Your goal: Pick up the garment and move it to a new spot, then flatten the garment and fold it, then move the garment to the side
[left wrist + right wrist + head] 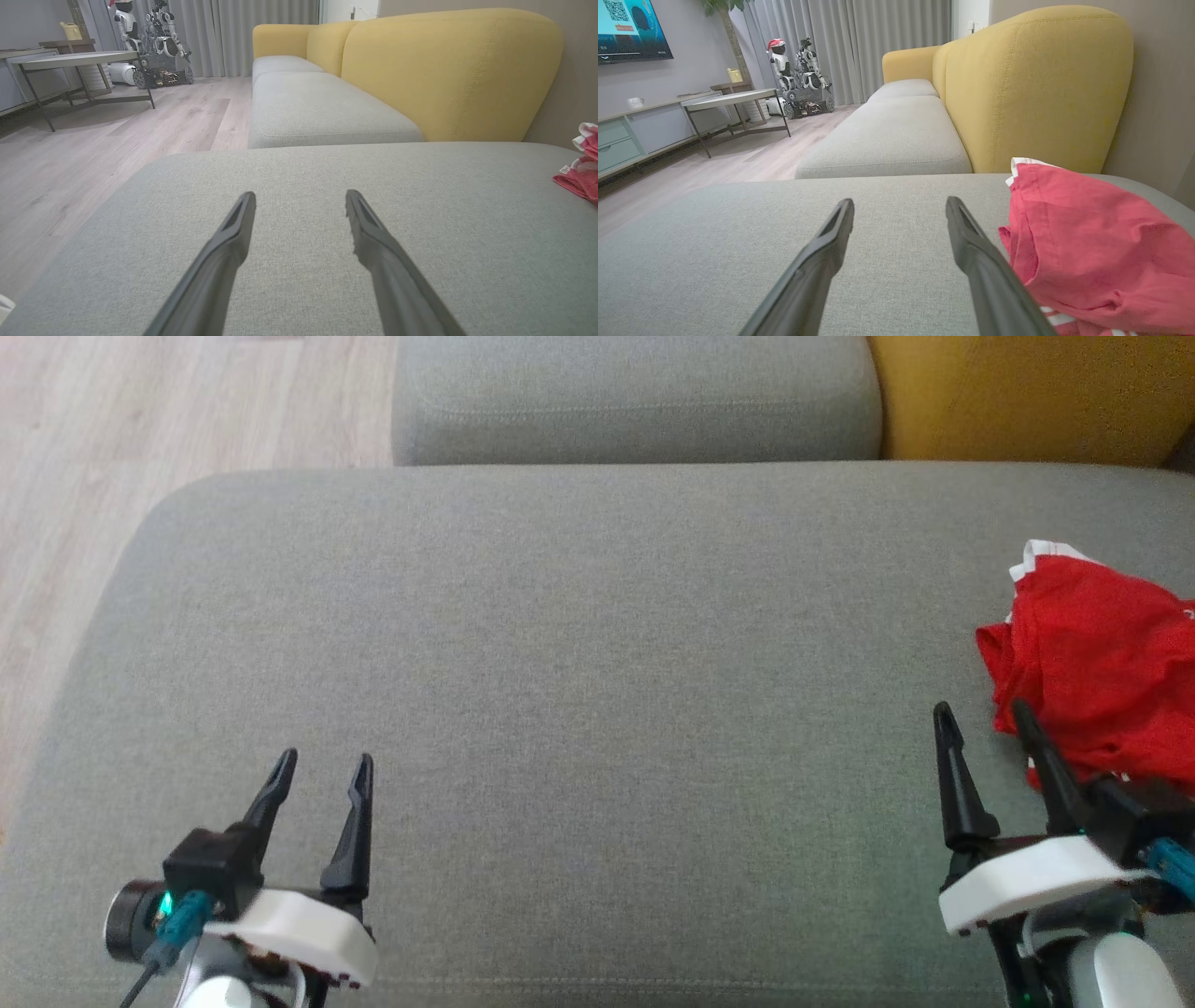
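Seat cushion (597,663), grey and broad, carries everything in play. A second grey cushion (635,401) lies beyond it, with a yellow backrest (1027,392) at the far right and pale wood floor (140,429) at the left.

One garment (1102,663), red with white trim, lies bunched at the cushion's right edge, neither spread flat nor squared into a fold. The picture's edge cuts it off, so its full reach is hidden. What shows runs roughly away from the robot, with a white-edged corner at the far end, but the heap has no clean long axis.

Two hands hover well above the near part of the cushion. The right hand (980,707) is by far the nearer. In the head view its outer finger crosses the garment's near left edge, and from its own wrist the cloth (1087,252) lies just beside that finger, to the right. Whether finger and cloth touch I cannot tell. Its fingers stand wide apart with nothing between them.

The left hand (327,758) is well apart from the garment, across most of the cushion, also spread wide and holding nothing. From its wrist the cloth (581,179) shows as a sliver at the far right.

Any reach for the heap, I judge, would go down, rightward and slightly forward from the right hand.
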Robot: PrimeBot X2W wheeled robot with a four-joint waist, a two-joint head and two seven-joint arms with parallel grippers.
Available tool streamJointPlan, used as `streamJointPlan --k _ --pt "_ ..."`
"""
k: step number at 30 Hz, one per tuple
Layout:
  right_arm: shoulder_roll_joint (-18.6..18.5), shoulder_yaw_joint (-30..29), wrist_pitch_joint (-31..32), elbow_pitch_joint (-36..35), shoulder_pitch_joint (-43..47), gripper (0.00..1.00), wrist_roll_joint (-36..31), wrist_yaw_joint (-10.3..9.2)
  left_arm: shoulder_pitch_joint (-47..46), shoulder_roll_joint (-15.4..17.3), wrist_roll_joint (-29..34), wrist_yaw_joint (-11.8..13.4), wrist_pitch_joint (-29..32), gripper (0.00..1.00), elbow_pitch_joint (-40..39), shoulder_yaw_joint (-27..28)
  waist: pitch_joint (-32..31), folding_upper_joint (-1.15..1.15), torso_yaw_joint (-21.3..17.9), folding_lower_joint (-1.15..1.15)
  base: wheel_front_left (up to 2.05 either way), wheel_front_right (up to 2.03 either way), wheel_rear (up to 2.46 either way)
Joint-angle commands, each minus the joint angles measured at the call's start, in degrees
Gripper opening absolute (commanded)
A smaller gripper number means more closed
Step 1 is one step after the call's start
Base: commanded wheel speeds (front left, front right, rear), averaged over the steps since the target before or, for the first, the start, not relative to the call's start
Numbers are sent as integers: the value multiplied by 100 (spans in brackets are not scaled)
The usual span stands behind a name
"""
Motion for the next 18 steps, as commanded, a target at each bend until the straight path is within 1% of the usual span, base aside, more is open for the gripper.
streamJointPlan --k 1,18 --pt "-19 106 12 -255 -143 100 -13 -30 -206 165 -17 32 19 100 -202 218 -40 0 -4 0 0 0 0" --pt "-18 23 131 -329 145 100 -14 -30 -103 272 58 88 51 100 -179 96 -322 0 34 0 0 0 0"
